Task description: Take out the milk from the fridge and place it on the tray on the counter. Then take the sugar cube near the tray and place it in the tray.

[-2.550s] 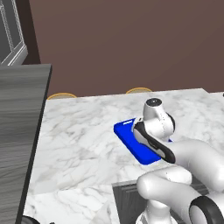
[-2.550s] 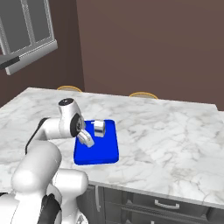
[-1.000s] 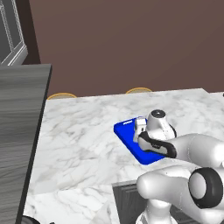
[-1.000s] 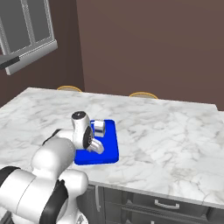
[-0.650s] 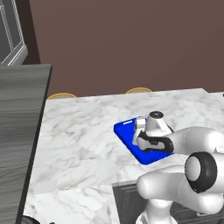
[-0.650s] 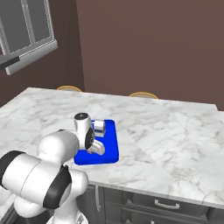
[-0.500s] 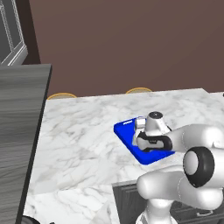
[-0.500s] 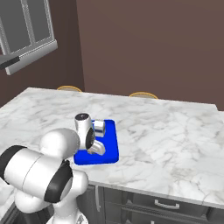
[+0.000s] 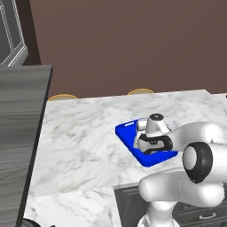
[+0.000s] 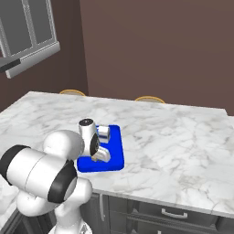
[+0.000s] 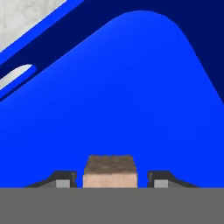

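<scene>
The blue tray (image 9: pixel 126 133) (image 10: pixel 117 137) (image 11: pixel 131 87) lies on the white marble counter (image 9: pixel 80 146) (image 10: pixel 173 137). The milk (image 9: pixel 142 125) (image 10: pixel 104 133), a small pale carton, stands at the tray's far end. My gripper (image 9: pixel 145 150) (image 10: pixel 103 156) (image 11: pixel 110 180) is low over the tray's near half. In the hand view the tan sugar cube (image 11: pixel 110 170) sits on the tray floor between the fingertips (image 11: pixel 65 179), with a narrow gap on each side, so the gripper is open. The tray's slot (image 11: pixel 17 74) shows at the upper left. The fridge is out of view.
A dark grey slab (image 9: pixel 20 133) blocks the left of the left base view. Two tan stool tops (image 9: pixel 141 91) (image 10: pixel 148 98) peek over the counter's far edge by the brown wall. Dark drawers with silver handles (image 10: pixel 173 214) run under the front edge.
Over the last seconds the arm has folded down and brought the hand low over the tray. In the last half second the hand has hardly moved.
</scene>
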You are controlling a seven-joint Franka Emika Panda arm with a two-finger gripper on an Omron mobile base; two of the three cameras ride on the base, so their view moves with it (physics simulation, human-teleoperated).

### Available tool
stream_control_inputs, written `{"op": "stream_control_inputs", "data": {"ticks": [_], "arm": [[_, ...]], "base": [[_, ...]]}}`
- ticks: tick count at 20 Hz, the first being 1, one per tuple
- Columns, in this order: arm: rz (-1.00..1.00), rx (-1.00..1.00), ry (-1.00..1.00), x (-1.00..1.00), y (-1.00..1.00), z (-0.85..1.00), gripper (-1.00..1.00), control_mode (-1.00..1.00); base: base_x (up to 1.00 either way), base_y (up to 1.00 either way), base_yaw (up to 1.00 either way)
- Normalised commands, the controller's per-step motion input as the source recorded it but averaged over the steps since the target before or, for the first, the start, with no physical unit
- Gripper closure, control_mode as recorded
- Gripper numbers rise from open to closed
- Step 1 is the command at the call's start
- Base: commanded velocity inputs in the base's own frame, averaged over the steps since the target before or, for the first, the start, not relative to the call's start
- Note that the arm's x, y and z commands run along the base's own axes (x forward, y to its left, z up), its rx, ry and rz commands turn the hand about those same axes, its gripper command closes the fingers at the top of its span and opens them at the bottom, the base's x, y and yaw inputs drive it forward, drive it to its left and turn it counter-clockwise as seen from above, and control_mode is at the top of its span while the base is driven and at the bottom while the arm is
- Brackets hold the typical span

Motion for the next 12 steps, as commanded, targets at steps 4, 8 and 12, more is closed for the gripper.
{"op": "stream_control_inputs", "data": {"ticks": [4,8,12], "arm": [[0.00,0.00,0.00,0.00,0.00,0.04,-1.00,-1.00],[0.00,0.00,0.00,-0.09,0.00,0.64,-1.00,-1.00],[0.00,0.00,-0.10,-0.49,0.00,1.00,-1.00,-1.00]], "base": [[0.00,0.00,0.00],[0.00,0.00,0.00],[0.00,0.00,0.00]]}}
